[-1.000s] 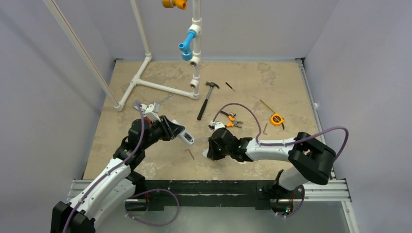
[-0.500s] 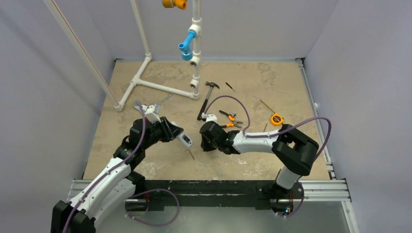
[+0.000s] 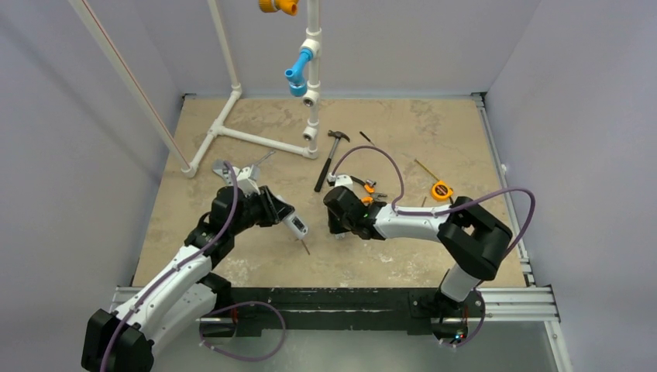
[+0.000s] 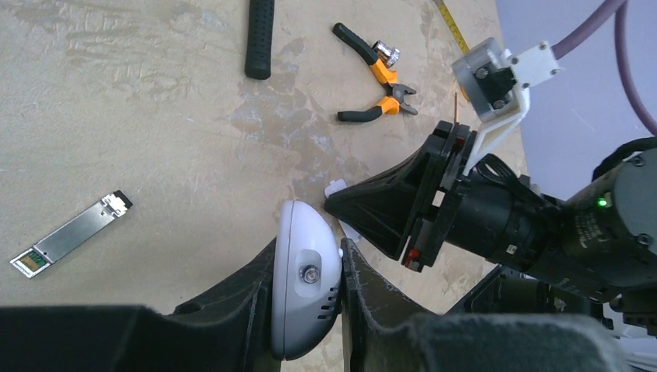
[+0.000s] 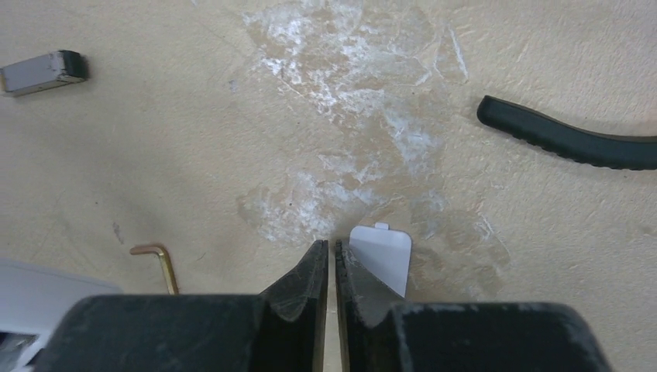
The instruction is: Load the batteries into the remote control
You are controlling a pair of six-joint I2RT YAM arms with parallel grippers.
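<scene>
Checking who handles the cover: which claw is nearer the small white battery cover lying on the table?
Right. The right claw is shut with its tips right beside the battery cover; the left claw, holding the remote control, sits off to one side.

White remote control (image 4: 306, 291), orange-and-black pliers (image 4: 381, 71), mottled beige table (image 4: 155, 116)

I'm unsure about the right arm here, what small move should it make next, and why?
Probably open the right fingers and shift them over the white cover strip: they are shut, the strip lies beside them, and the left fingers hold the remote control.
</scene>
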